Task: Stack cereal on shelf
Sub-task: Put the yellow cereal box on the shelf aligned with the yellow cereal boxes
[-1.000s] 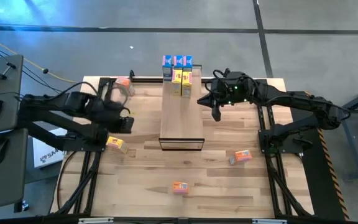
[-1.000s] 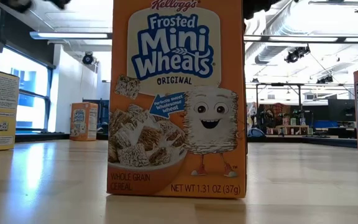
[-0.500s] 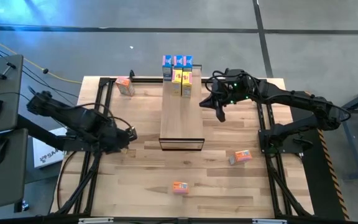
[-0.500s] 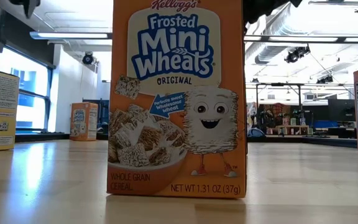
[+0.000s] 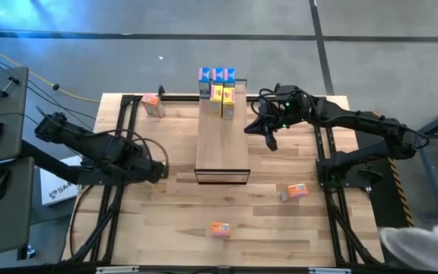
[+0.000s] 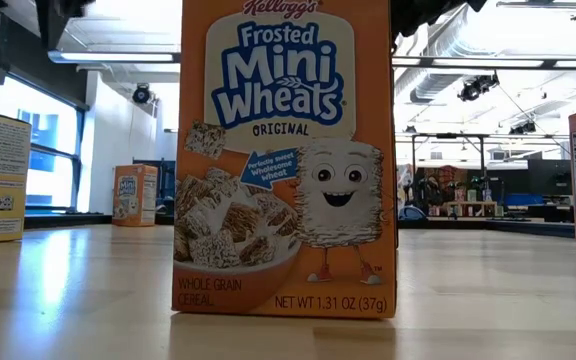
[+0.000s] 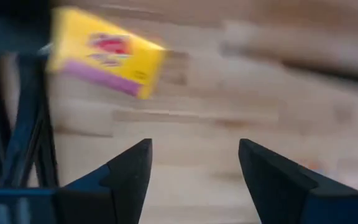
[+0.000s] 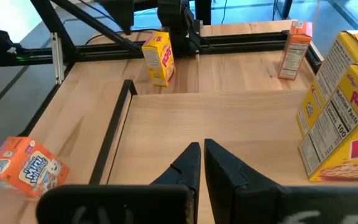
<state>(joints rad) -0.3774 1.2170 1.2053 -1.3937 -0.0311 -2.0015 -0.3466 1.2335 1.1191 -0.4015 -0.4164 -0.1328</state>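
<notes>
Five cereal boxes (image 5: 217,92) on shelf (image 5: 222,144) far end, four loose — Frosted Mini Wheats (image 6: 286,155), Pops (image 8: 158,58). Left gripper (image 7: 191,171) spread, empty; right gripper (image 8: 200,163) closed, empty.

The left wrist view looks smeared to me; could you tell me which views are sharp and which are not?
Left wrist view: motion-blurred, the yellow cereal box and tabletop smeared. Right wrist view: sharp. Low view: the Mini-Wheats box is crisp, with bright windows glaring behind.

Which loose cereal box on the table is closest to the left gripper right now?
The yellow box, just ahead of the open left gripper. The orange boxes at the far-left corner, near edge and right side lie farther off.
</notes>
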